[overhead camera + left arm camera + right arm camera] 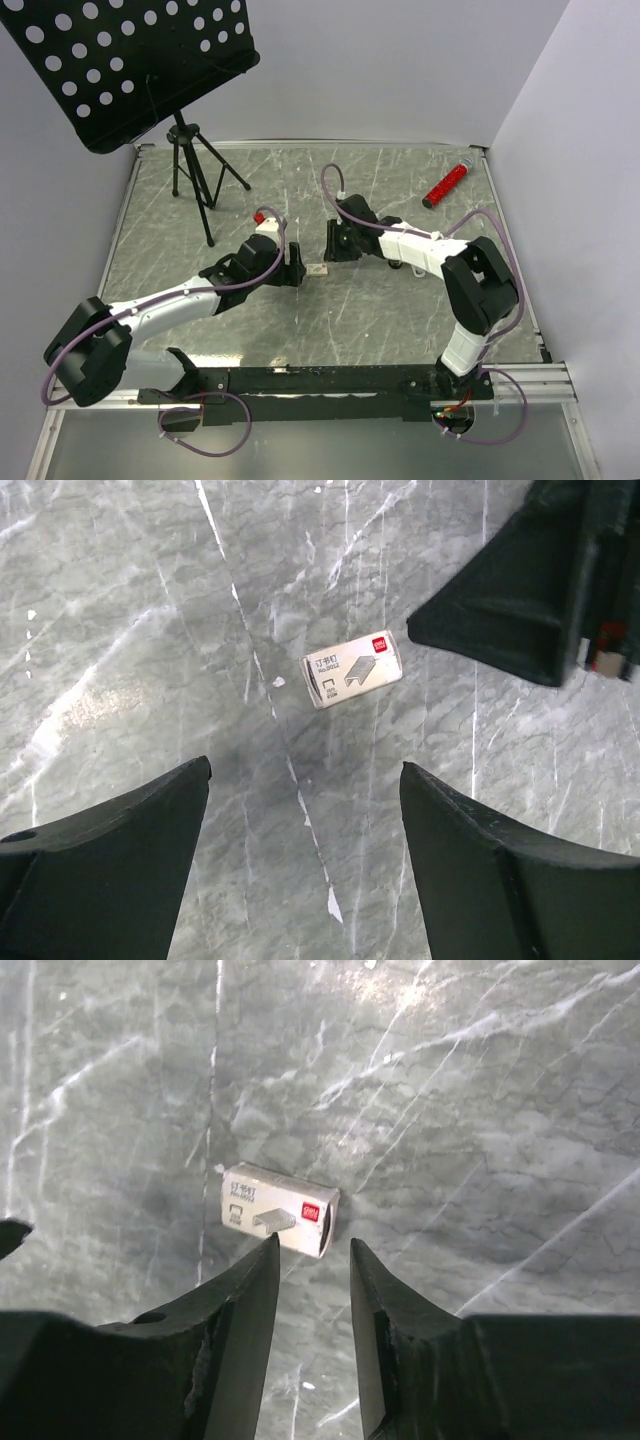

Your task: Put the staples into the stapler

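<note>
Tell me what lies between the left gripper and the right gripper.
Only the staples box lies flat on the table between the left gripper and right gripper; the left wrist view shows it.

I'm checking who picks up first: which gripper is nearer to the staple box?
Right. The right gripper, fingertips narrowly parted, sits just short of the staple box. The left gripper, wide open, hangs farther off, with a clear gap between it and the box.
</note>
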`<state>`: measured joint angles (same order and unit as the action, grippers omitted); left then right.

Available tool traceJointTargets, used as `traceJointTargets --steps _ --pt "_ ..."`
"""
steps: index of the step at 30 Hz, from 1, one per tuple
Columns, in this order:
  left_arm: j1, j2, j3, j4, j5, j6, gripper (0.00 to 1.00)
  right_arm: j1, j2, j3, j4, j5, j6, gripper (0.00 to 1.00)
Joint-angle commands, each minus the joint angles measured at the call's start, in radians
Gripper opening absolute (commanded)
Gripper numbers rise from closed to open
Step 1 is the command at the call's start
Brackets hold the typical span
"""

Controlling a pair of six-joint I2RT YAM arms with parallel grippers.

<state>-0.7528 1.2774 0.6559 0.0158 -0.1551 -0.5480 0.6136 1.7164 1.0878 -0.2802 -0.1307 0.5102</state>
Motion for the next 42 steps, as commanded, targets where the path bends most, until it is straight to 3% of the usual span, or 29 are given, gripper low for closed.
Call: traceJointTargets --steps 1,18,42 --pt "0.003 -0.047 -0.012 -0.002 -0.031 -0.026 0.82 0.017 0.058 0.072 -0.045 0.052 0.022 0.38" --pt "0.004 -0.067 -0.025 -0.002 -0.024 -0.035 0.81 0.04 0.118 0.101 -0.099 0.097 0.019 0.2" --pt "0.004 -0.029 -0.021 0.015 0.015 -0.041 0.81 0.066 0.204 0.202 -0.174 0.111 -0.007 0.19"
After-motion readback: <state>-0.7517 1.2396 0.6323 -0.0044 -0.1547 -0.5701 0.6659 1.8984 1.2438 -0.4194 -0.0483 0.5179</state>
